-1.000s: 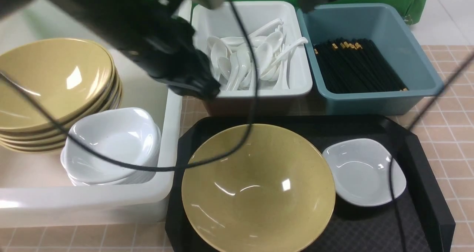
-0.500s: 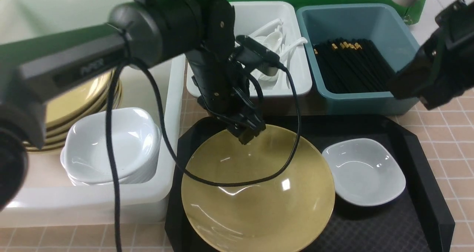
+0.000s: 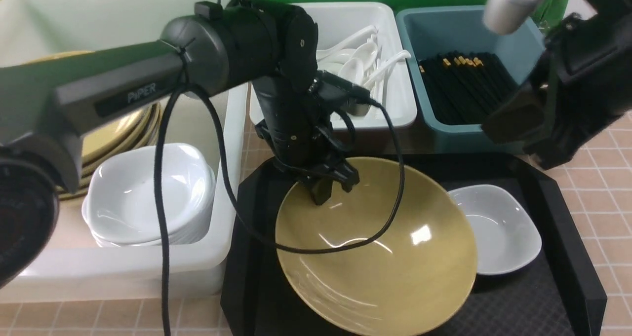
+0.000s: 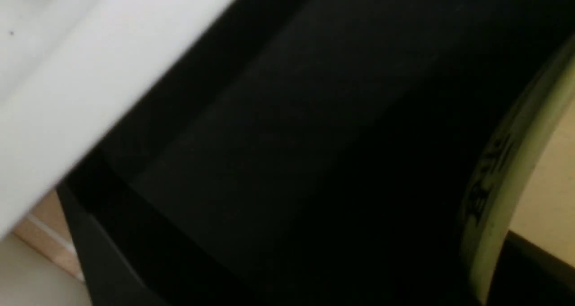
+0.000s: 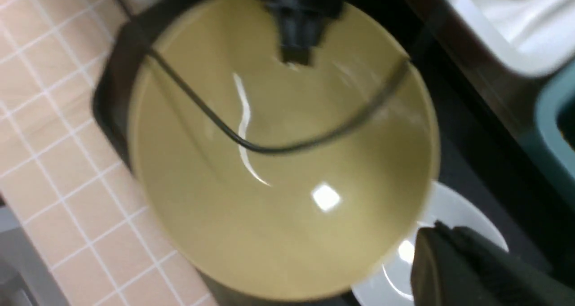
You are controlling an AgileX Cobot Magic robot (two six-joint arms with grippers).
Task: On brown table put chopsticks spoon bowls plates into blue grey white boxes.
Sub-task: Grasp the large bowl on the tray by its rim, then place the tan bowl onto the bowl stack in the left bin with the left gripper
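One bowl (image 3: pixel 395 262) overlaps the plate (image 3: pixel 508 232) on the black tray (image 3: pixel 498 309).

left arm (image 3: pixel 123 92): dark grey, "PIPER" lettering | left claw (image 3: pixel 335 188): black | cable (image 3: pixel 158 203): black, looped

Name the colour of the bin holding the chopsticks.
Teal-blue. The bin shows best in the front view.

A glossy olive-yellow bowl (image 3: pixel 385 257) sits tilted on the black tray (image 3: pixel 513 306), its right rim over the edge of a small white squarish plate (image 3: pixel 498 230) near the tray's right edge. More bowls (image 3: pixel 131 131) and plates (image 3: pixel 148 198) are stacked in the white tub (image 3: pixel 123 272). White spoons (image 3: pixel 353 69) fill the light grey bin (image 3: pixel 375 121), and black chopsticks (image 3: pixel 464 84) the teal bin (image 3: pixel 459 141).
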